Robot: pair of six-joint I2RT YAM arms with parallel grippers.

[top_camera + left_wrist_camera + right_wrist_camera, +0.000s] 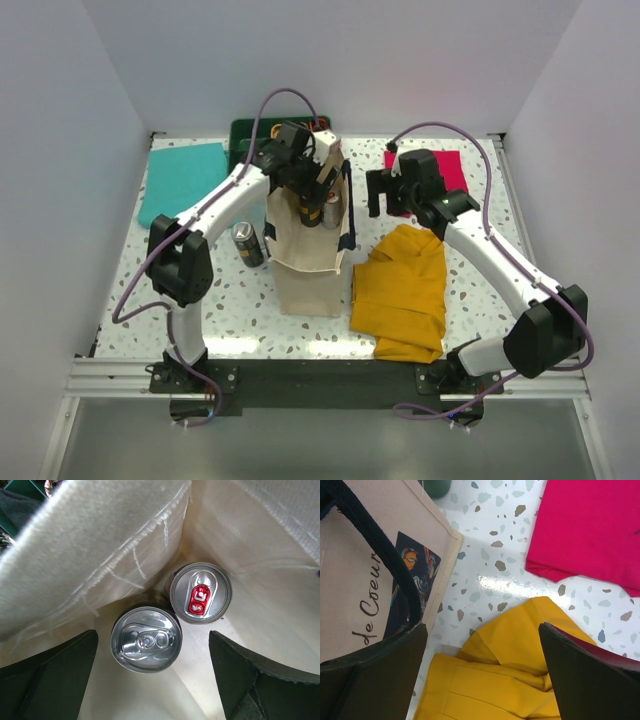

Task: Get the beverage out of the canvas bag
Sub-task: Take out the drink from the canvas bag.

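Hovering | left claw (152, 677) spread inside canvas bag (90, 545) | over silver-tab can (146, 639)

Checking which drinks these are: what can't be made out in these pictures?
- Left wrist view: the silver-tabbed aluminium can and red-tabbed aluminium can show only lids; the view from above hides their labels.
- Right wrist view: the bag's black script lettering runs under a dark gripper finger.
- Top view: the dark green bin is partly hidden behind the left arm.
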